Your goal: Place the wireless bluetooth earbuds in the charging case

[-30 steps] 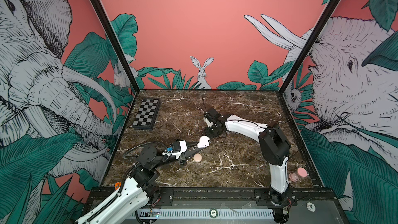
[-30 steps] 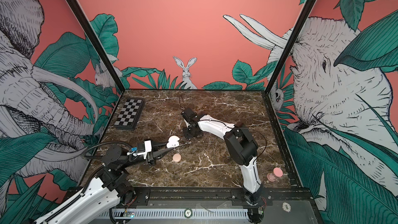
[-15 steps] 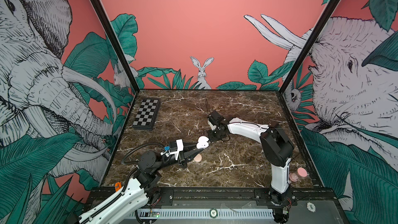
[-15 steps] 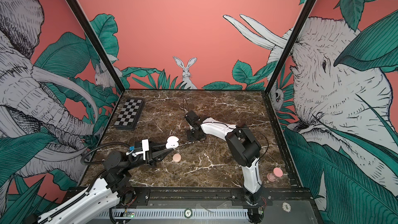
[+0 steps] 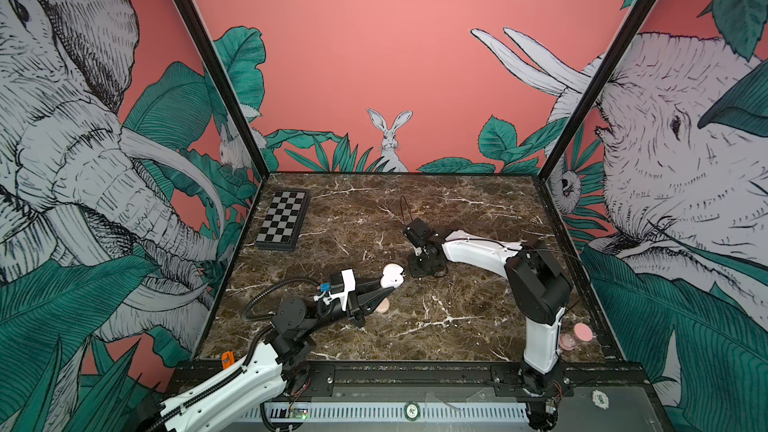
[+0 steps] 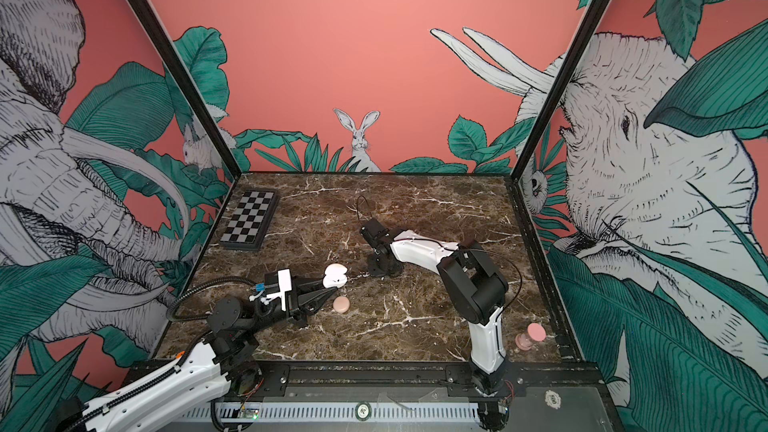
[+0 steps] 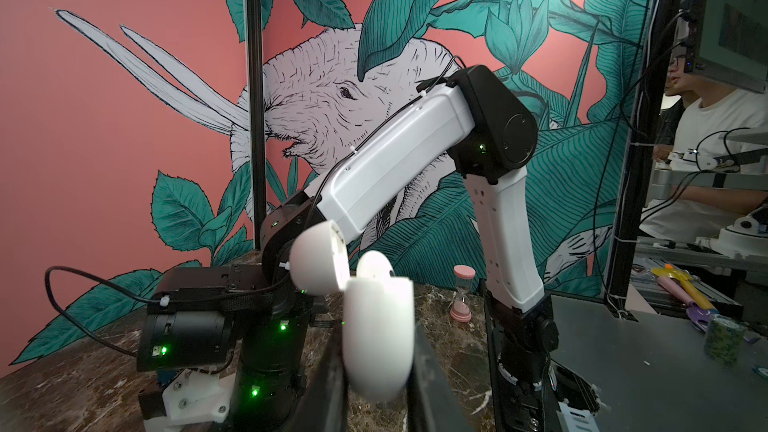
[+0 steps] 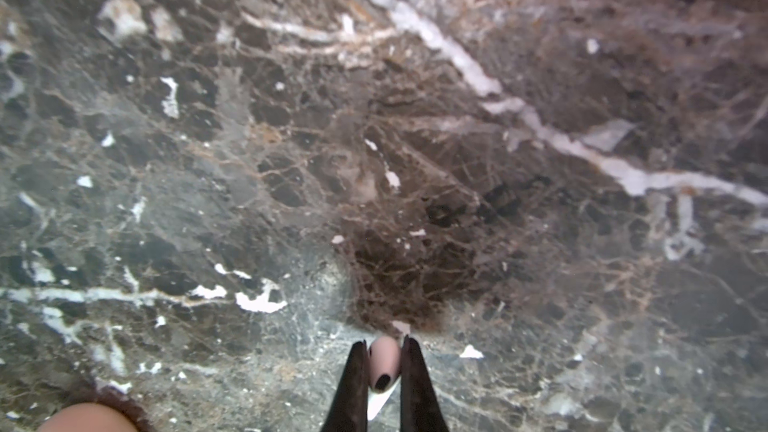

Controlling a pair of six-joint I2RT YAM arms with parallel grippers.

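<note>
My left gripper (image 7: pixel 379 338) is shut on the white charging case (image 5: pixel 392 276), held well above the marble with its lid (image 7: pixel 318 258) swung open. A white earbud (image 7: pixel 374 264) pokes up out of the case body (image 7: pixel 378 347). My right gripper (image 8: pixel 384 343) points straight down at the marble, shut on a pale pinkish earbud (image 8: pixel 385 358) with a dark spot. In both top views the right gripper (image 5: pixel 420 268) stands just right of the open case (image 6: pixel 335 276), a small gap between them.
A pink round puck (image 5: pixel 382 305) lies on the marble under the left fingers. A pink hourglass (image 5: pixel 576 335) lies at the front right corner. A folded chessboard (image 5: pixel 283 224) sits at the back left. A pinkish round shape (image 8: pixel 85 418) shows at the right wrist view's edge.
My right gripper has come forward, down and to the right, away from the case, with the earbud in it. The left arm shifted a little while keeping the open case in about the same place.
</note>
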